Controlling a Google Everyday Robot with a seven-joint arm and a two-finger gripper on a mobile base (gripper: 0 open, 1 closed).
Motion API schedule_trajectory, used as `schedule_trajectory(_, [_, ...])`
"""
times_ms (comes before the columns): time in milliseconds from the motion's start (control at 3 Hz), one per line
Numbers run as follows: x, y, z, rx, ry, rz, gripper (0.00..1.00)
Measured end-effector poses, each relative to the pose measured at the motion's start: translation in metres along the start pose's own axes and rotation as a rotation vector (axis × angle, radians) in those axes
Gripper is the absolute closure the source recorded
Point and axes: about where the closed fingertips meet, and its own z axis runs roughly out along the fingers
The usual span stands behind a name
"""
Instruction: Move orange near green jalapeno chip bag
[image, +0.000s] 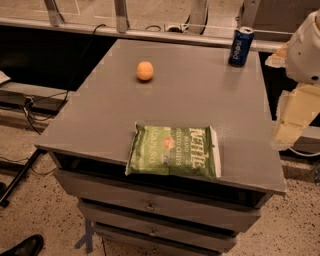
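The orange (145, 70) is small and round and sits on the far left part of the grey tabletop (200, 95). The green jalapeno chip bag (173, 151) lies flat at the table's near edge, its white "Kettle" lettering turned sideways. The orange is well apart from the bag, farther back and a little left. My gripper (291, 119) is a pale cream piece hanging off the table's right edge, below the white arm joint (307, 47). It is far to the right of both the orange and the bag and touches neither.
A blue soda can (241, 46) stands upright at the table's far right corner. The table is a drawer cabinet (150, 205). Cables (30, 107) and a dark shoe (22, 246) are on the floor at the left. A rail (150, 32) runs behind the table.
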Motion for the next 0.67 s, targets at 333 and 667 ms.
schedule_trajectory(333, [-0.003, -0.003, 0.002, 0.007, -0.012, -0.001, 0.00])
schedule_trajectory(667, [-0.023, -0.018, 0.034, -0.004, -0.073, 0.020, 0.00])
